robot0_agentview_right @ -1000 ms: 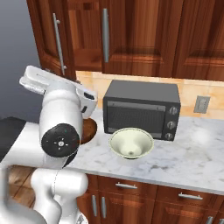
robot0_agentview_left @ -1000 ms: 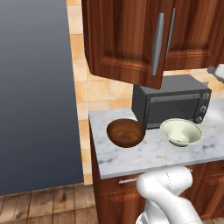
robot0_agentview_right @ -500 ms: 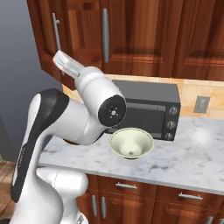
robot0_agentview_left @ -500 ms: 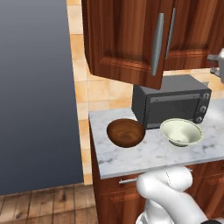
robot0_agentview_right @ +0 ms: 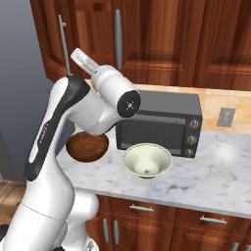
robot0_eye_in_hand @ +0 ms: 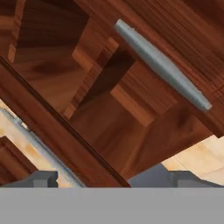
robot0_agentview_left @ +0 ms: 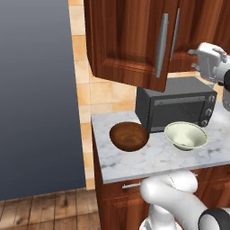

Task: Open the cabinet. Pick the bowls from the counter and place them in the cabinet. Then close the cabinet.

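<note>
The robot's gripper (robot0_eye_in_hand: 109, 178), fingers spread wide and holding nothing, is raised in front of the cabinet (robot0_agentview_left: 130, 40), whose left door stands partly ajar above the counter (robot0_agentview_left: 148, 157). The door's long silver handle (robot0_eye_in_hand: 162, 65) lies just ahead, running slantwise across the hand's line of sight. Both bowls, the brown bowl (robot0_agentview_left: 129, 136) and cream bowl (robot0_agentview_left: 185, 135), wait well below by the microwave (robot0_agentview_left: 177, 108).
</note>
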